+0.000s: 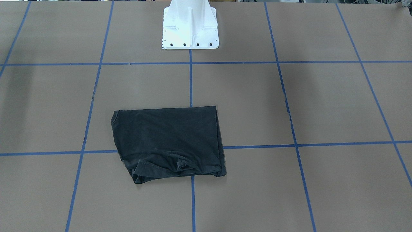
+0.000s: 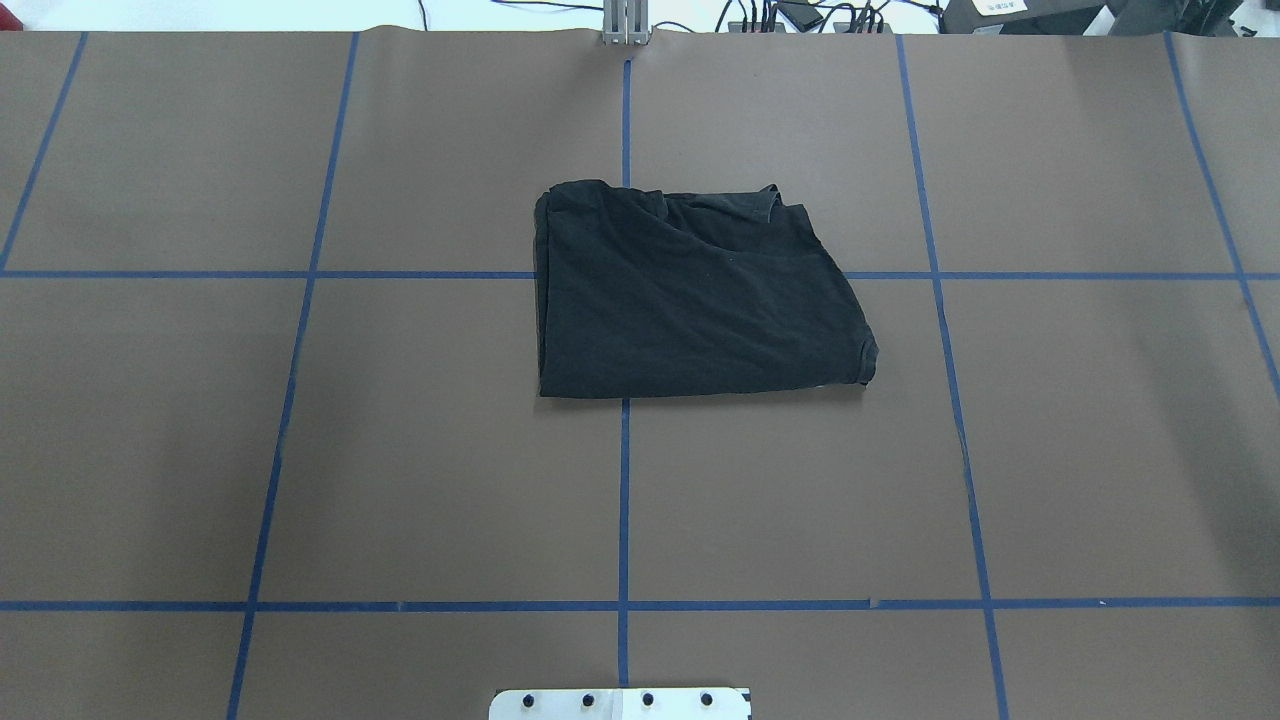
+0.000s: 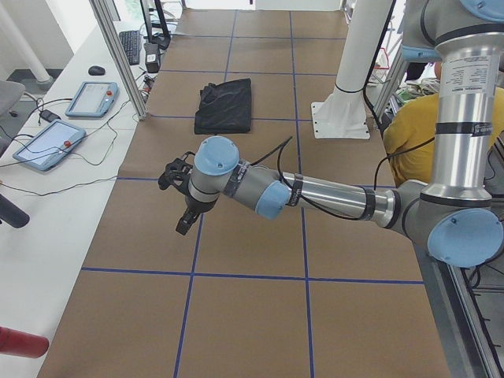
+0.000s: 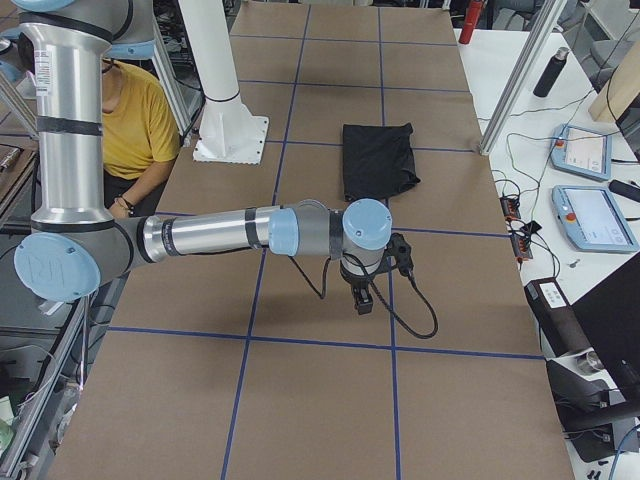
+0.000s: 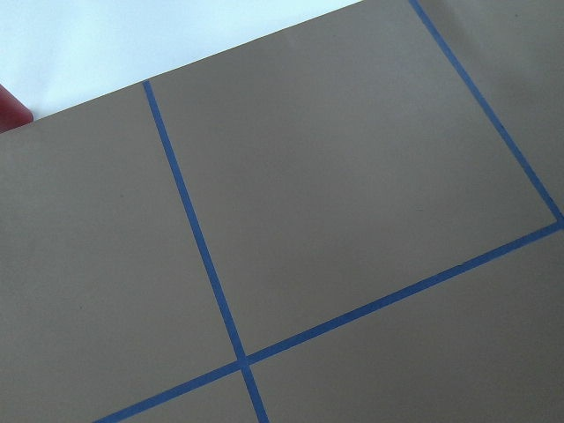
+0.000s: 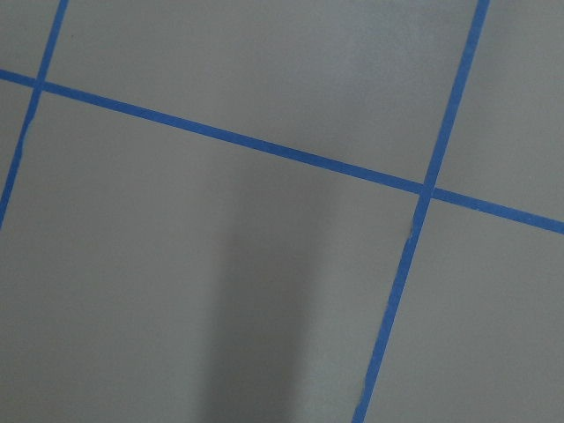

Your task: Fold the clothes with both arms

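Hanging well above bare counter (image 2: 400,450), the left tool (image 3: 183,224) sits left of centre in the left-end view, its long arm stretched in from the right edge. The right tool (image 4: 362,300) does the same near the middle of the right-end view. Whether either tool is open or closed I cannot tell: only these side views show them, and both wrist cameras take in nothing but brown surface and blue tape lines (image 2: 624,500).

Further along the counter lies the T-shirt (image 2: 690,300), well apart from both tools and touched by neither. In the overhead view it is just above the frame's centre, lying across a crossing of the tape; in the front-facing view it is lower left of centre.

Judging from that, the folding looks finished or very nearly so, with both arms parked clear. Any next move would call for one tool to reach in and flatten the loose edge (a tidy-up, not a new fold).

The T-shirt shows as a compact, roughly rectangular black packet, plain side up with no print visible. Three sides look fairly crisp; the fourth, along the bottom in the front-facing view, is untidy, with a sleeve hem poking out and a small wrinkled lump.

Beyond it stands the white base mount (image 1: 190,29), and a person in a yellow top (image 4: 140,120) sits behind that.
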Available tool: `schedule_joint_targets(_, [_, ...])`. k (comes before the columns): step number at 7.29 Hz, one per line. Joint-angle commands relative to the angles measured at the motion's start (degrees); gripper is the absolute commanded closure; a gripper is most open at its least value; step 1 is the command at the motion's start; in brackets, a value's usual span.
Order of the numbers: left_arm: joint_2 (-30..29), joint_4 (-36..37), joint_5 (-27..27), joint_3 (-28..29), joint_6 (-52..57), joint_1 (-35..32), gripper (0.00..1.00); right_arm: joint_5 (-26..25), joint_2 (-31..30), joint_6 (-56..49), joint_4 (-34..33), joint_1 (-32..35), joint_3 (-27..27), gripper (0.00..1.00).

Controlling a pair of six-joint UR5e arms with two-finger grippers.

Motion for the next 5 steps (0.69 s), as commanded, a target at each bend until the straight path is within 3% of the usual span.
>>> schedule_joint_targets(1, [-0.21, -0.19, 0.07, 0.04, -0.12, 0.03, 0.00, 0.03, 0.21, -0.07, 0.04, -0.23, 0.18, 0.00])
schedule_joint_targets(5, [-0.30, -0.19, -0.19, -1.36, -0.39, 0.03, 0.00, -0.40, 0.57, 0.02, 2.22, -1.37, 0.01, 0.00])
